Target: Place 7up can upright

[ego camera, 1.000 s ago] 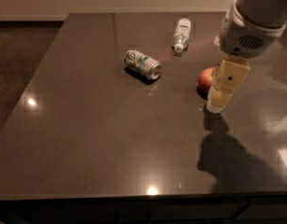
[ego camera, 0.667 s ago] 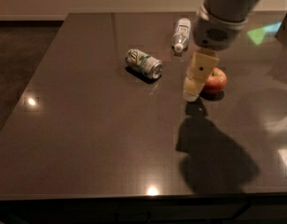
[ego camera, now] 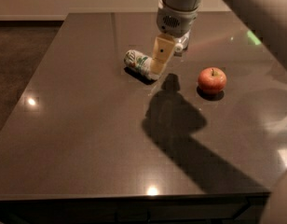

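Dark and glossy, the table (ego camera: 87,125) carries the 7up can (ego camera: 138,61) on its side toward the far middle, its long axis slanting from far left to near right. It lies where it lay a second ago, so nothing of the task is done yet. What has changed is the gripper (ego camera: 158,65): a second ago it hung out to the right by the apple (ego camera: 212,80), and it has since swept left to overlap the can's right end. You judge this as the close of the approach, with the grasp next. You cannot tell how wide the gripper stands or whether it has hold of anything. The arm comes down steeply from the top edge, wrist above the can, and its shadow falls toward the near side. The apple sits apart to the right.
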